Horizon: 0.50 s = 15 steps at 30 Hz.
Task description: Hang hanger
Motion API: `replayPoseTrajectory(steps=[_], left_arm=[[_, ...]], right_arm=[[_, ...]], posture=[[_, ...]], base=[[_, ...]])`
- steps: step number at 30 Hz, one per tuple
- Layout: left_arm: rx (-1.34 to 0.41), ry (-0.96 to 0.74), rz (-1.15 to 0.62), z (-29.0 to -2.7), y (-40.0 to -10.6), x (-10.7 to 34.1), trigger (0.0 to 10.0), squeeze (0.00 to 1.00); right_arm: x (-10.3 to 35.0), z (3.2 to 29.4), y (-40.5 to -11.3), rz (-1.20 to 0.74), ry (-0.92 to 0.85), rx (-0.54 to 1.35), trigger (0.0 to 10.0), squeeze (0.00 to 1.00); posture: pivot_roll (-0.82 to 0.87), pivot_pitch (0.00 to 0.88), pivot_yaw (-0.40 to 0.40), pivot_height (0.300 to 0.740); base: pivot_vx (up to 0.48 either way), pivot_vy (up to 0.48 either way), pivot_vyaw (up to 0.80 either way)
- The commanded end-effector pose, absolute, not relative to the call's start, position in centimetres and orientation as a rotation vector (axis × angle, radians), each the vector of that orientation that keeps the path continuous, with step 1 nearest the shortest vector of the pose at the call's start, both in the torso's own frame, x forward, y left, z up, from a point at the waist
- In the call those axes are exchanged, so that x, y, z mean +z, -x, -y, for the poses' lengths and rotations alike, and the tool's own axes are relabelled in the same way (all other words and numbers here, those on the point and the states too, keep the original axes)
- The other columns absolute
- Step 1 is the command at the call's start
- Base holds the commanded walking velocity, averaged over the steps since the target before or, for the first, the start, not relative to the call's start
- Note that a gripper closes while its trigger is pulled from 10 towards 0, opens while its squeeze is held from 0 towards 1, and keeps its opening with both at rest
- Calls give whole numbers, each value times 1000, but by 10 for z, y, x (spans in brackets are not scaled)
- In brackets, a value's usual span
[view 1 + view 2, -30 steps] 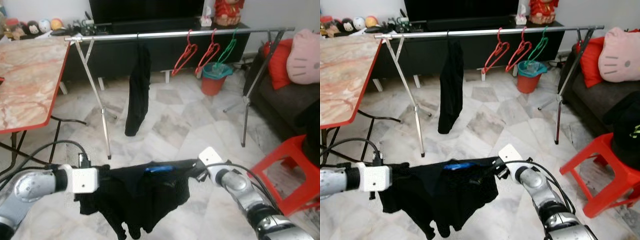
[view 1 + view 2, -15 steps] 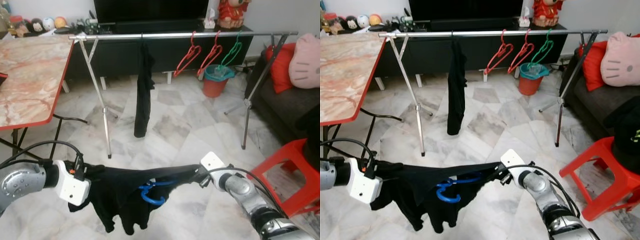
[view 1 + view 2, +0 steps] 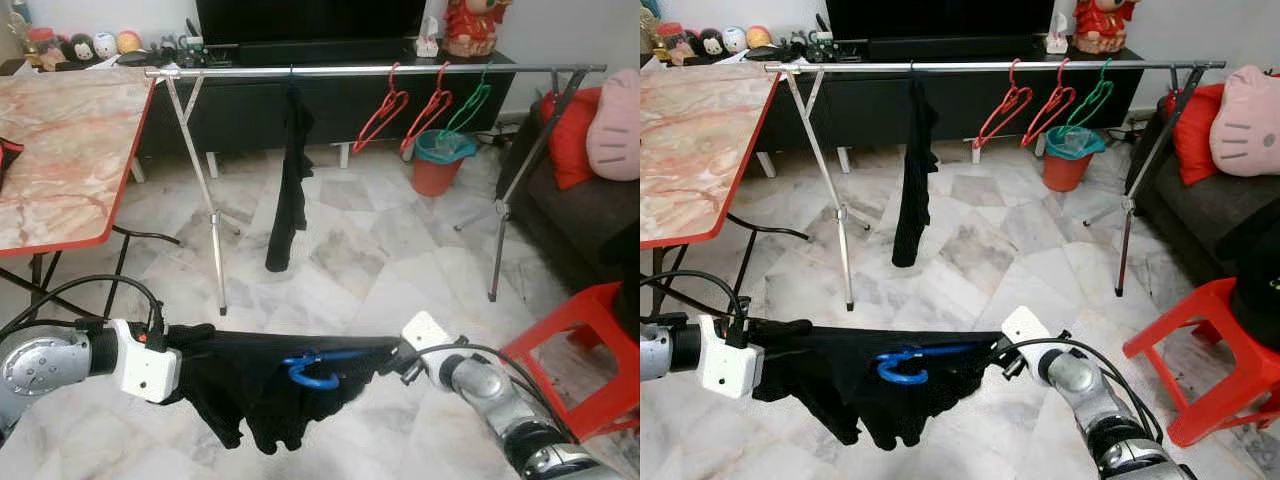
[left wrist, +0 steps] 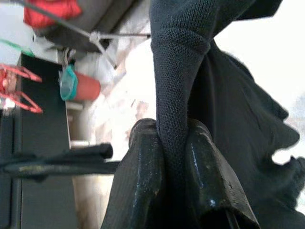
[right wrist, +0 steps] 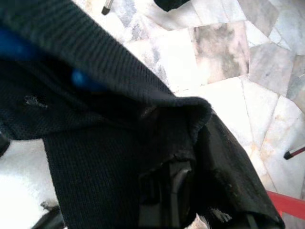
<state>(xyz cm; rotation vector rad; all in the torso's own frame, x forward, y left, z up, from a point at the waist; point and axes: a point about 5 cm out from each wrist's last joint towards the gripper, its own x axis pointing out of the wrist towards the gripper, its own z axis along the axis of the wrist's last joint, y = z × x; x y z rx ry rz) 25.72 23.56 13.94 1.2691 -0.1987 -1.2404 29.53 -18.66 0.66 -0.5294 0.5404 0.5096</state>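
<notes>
The robot stands facing a long silver clothes rail (image 3: 380, 70) at 12 o'clock, well apart from it, with a black garment (image 3: 270, 385) stretched low between its 2 hands. A blue hanger (image 3: 312, 368) sits inside the cloth, its hook poking out near the middle of the top edge.

The left hand (image 4: 174, 162), at 9 o'clock, has its fingers (image 4: 143, 181) pressed together on a bunched fold of knit fabric, clamped firmly. The right hand (image 3: 398, 357), at 3 o'clock, holds the other end of the garment, its fingers closed on the cloth.

On the rail hang another dark garment (image 3: 290, 180), 2 red hangers (image 3: 385, 108) and a green hanger (image 3: 465, 105). A marble-patterned counter (image 3: 60, 160) with a red edge stands at 10 o'clock, a red stool (image 3: 585, 355) at 4 o'clock.

The cloth looks soft and limp, sagging wherever it is not held, and likely light. The plastic hanger is the only stiff part, and it may slip out of the loose fabric. I'd judge the hook or neck of the hanger the sensible place to grip before lifting it to the rail.
</notes>
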Motion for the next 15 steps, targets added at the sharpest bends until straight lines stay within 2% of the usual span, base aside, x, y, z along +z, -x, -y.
replayPoseTrajectory(steps=[1, 10, 15], left_arm=[[-1235, -1284, 264, -234, -261, 156, 10000, 0], [-1506, -1319, 485, -189, -238, 156, 10000, 0], [-1578, -1316, 498, -178, -231, 145, 10000, 0]], right_arm=[[3, 194, -292, -568, 538, 487, 0, 0], [0, 192, -289, -579, 539, 491, 0, 0], [-1, 186, -290, -569, 535, 500, 0, 0]], posture=[[68, 0, -48, 740], [68, 0, -49, 740], [64, 0, -46, 740]], base=[[0, 0, 0], [0, 0, 0], [0, 0, 0]])
